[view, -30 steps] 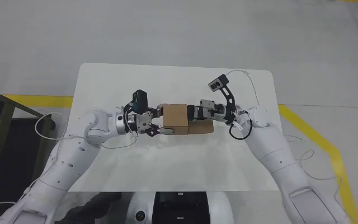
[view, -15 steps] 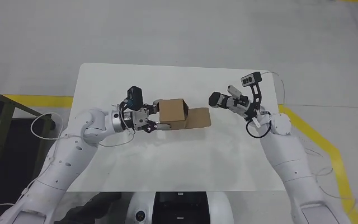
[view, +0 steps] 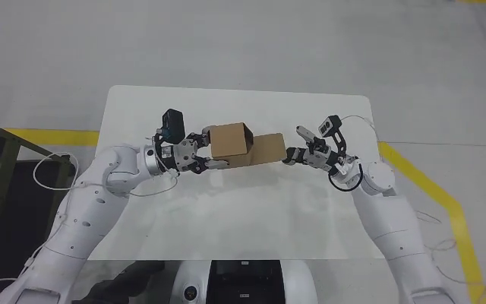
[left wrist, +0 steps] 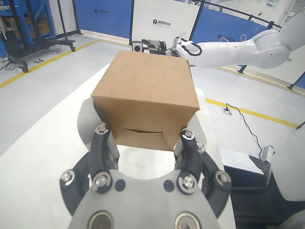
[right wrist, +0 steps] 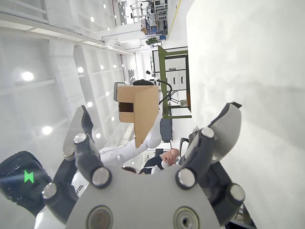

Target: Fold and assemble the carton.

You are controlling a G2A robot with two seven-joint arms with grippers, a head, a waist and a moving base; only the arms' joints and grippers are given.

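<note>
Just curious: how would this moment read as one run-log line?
left claw: shut on carton, above table | right claw: open, empty, near open flap | step: flap not yet closed

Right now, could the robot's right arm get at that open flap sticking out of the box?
Probably yes. The right gripper is open, just off the free end of the flap, with nothing between them. The left gripper holds the carton by its other end, out of the way.

Top view looks down, close wrist views face inward, seemingly sharing carton (left wrist: 145, 96)
</note>
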